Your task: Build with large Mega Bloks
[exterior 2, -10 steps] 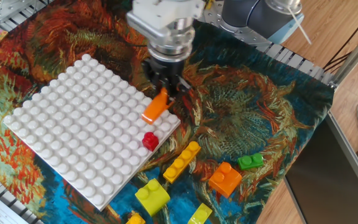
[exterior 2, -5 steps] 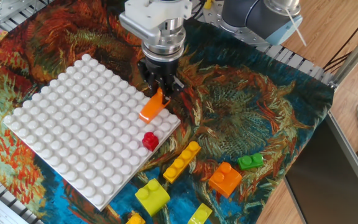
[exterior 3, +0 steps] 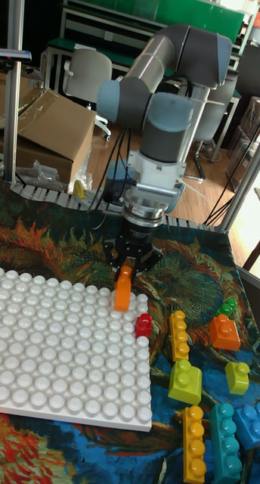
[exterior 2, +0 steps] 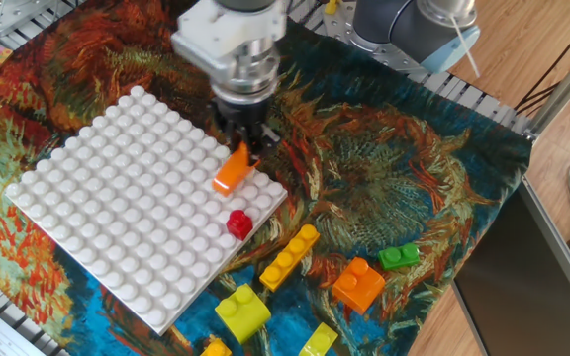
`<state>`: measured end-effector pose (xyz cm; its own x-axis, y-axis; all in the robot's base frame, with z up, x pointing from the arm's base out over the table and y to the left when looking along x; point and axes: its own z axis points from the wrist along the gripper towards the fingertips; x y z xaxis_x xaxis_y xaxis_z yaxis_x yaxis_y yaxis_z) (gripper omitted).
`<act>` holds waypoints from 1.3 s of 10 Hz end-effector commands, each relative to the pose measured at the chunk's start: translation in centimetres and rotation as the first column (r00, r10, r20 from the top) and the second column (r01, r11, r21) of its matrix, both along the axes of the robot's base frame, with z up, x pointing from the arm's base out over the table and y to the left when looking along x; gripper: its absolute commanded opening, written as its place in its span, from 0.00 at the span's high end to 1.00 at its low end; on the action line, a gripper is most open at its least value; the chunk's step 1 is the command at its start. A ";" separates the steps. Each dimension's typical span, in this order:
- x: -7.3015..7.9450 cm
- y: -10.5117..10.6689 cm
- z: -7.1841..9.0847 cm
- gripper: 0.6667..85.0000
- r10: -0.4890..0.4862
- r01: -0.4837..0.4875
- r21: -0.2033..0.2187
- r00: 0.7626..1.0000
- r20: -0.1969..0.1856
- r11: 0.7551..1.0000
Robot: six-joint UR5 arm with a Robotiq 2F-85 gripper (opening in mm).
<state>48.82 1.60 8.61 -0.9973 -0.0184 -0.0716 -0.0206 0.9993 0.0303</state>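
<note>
So the gripper [exterior 2: 241,148] has its jaws clamped on a long orange brick [exterior 2: 232,169], holding it by the top end so it hangs tilted over the far-right part of the white baseplate [exterior 2: 97,198]. From the tall fixed view the orange brick [exterior 3: 123,288] looks nearly upright, lower end right down at the studs, though I can't tell if it's actually touching them. The gripper [exterior 3: 128,266] sits straight above it.

A little red one-stud brick [exterior 2: 238,223] sits on the baseplate's right edge, just beside the hanging brick and a bit closer to the camera. In the tall view it's the red brick [exterior 3: 143,325] at the plate's corner.

The rest of the bricks are scattered on the painted sunflower-pattern cloth [exterior 2: 394,168] covering the worktop, off to the right of the plate: a yellow four-stud bar [exterior 2: 289,257] lying close to the plate's edge, an orange two-stud brick [exterior 2: 358,284] beside it, a small green brick [exterior 2: 398,256] just past that, and a lime-yellow chunky brick [exterior 2: 242,311] nearer the front. A yellow brick [exterior 2: 319,340] pokes in at the bottom edge.

The tall view also shows a teal bar [exterior 3: 224,439] and a blue brick [exterior 3: 253,425] at the lower right, next to another yellow bar [exterior 3: 193,442].
</note>
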 end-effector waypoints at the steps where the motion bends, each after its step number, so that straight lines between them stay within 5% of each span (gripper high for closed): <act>1: 0.8 -1.5 -0.8 0.99 -0.010 0.010 0.005 1.000 -0.003 1.000; 5: 1.3 -2.7 -0.8 0.99 -0.036 0.036 -0.038 0.999 0.016 0.999; 13: -0.4 -2.6 -1.3 0.99 -0.054 0.054 0.020 0.998 0.043 0.998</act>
<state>49.02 -1.06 7.49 -0.9946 0.0306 -0.0989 0.0284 0.9993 0.0240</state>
